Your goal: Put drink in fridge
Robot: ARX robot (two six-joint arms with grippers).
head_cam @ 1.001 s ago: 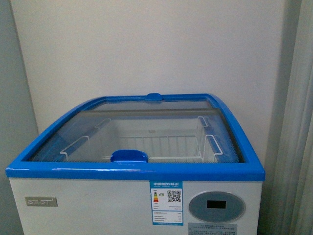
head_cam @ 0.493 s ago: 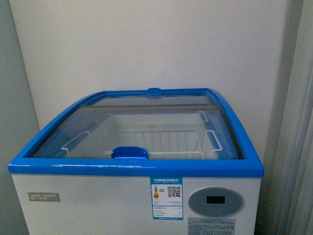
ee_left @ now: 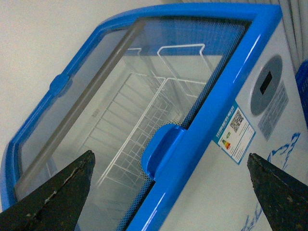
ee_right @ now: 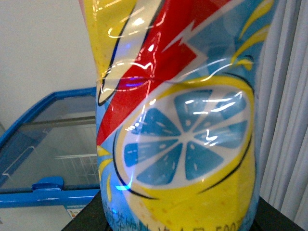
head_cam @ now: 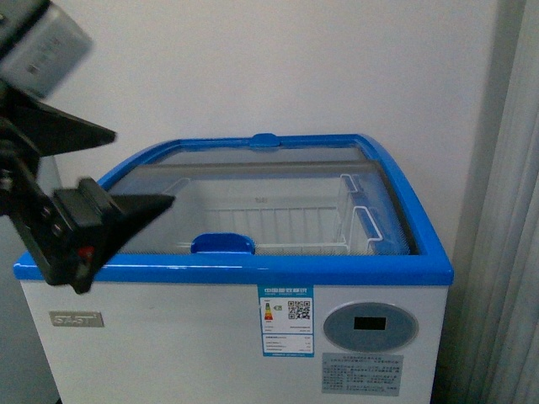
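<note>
Two tools to report. At the far left of the front view my left tool (head_cam: 143, 167) is released, its black fingers spread wide and gripping nothing. It hangs in front of the left front corner of the fridge (head_cam: 253, 271). From its wrist camera the two fingertips frame the blue handle (ee_left: 161, 151) of the curved glass lid (ee_left: 120, 96), and that handle sits against the front rim. Through the glass I see white wire baskets (head_cam: 278, 229) hanging inside the chest. Below the rim are an energy label (head_cam: 286, 332) and, to its right, an oval grey display (head_cam: 370, 326). The drink (ee_right: 183, 139) fills the right wrist view, outside the fridge, which lies behind it. My right tool (ee_right: 180, 224) is clenched on it, dark fingers flanking its base. A pale curtain (ee_right: 288, 96) hangs beyond.
</note>
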